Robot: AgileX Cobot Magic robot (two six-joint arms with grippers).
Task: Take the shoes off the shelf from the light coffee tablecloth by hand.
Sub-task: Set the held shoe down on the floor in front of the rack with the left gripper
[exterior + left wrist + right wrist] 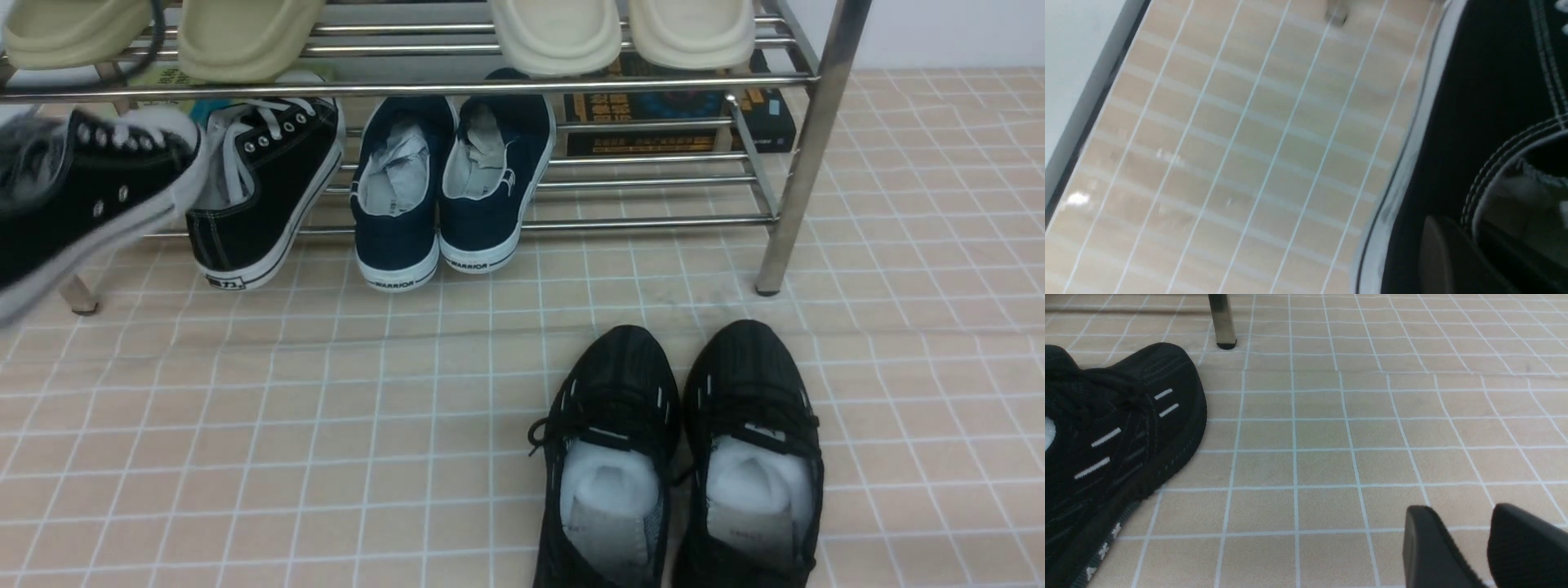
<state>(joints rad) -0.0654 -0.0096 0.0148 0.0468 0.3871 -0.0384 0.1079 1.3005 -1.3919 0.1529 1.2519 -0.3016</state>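
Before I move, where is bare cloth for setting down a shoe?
Bare cloth lies left of the black mesh shoes, below the navy slip-ons, and again right of the mesh shoes. The lower shelf is crowded around the slip-ons and black sneaker.

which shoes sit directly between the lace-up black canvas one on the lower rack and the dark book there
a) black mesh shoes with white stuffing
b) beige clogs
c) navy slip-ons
c, the navy slip-ons rest on the lower bars between the black canvas sneaker and the dark book
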